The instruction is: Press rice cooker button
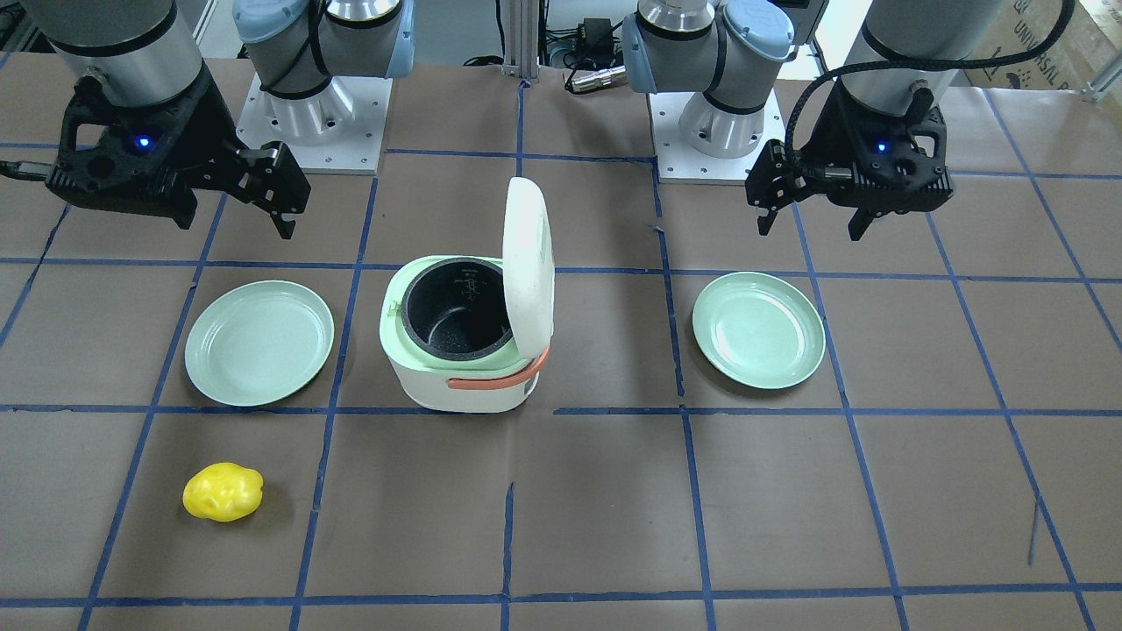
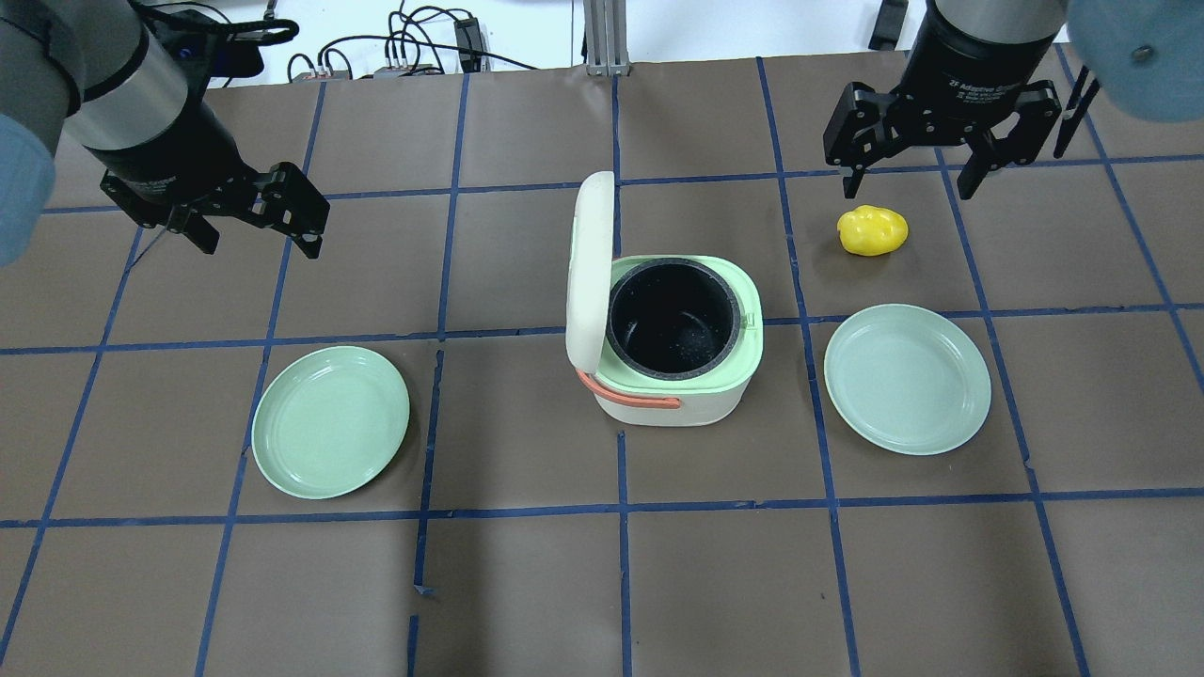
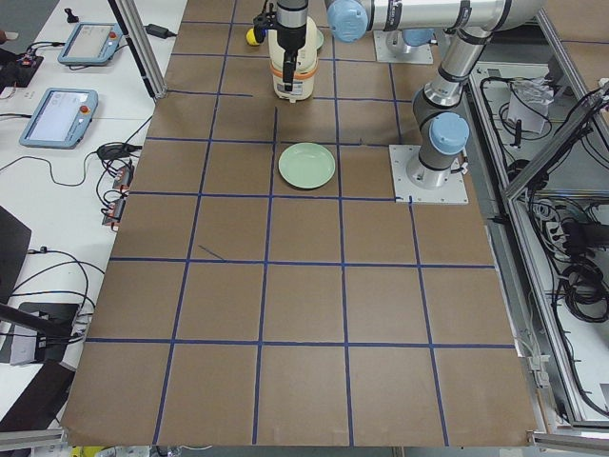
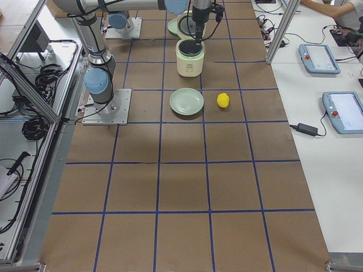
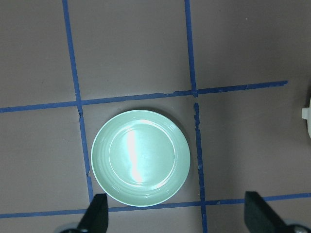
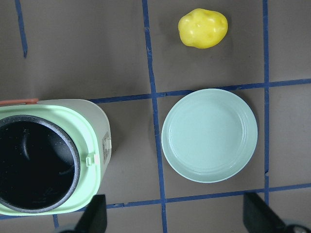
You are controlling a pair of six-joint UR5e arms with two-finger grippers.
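Note:
The white and green rice cooker point(image 2: 673, 400) stands mid-table with its lid point(image 2: 590, 273) hinged upright and the black inner pot point(image 2: 670, 318) open. It also shows in the front view point(image 1: 465, 386) and the right wrist view point(image 6: 97, 121). A small latch tab point(image 6: 90, 160) sits on the green rim on the side toward the right plate; no other button shows clearly. My left gripper point(image 2: 261, 243) hangs open and empty above the table, far left of the cooker. My right gripper point(image 2: 910, 188) hangs open and empty on the right, high above the right plate.
A green plate point(image 2: 330, 421) lies left of the cooker, under the left wrist view point(image 5: 140, 158). A second green plate point(image 2: 907, 378) lies to the right. A yellow lumpy object point(image 2: 873, 230) lies behind that plate. An orange handle point(image 2: 632, 399) hangs on the cooker's near side.

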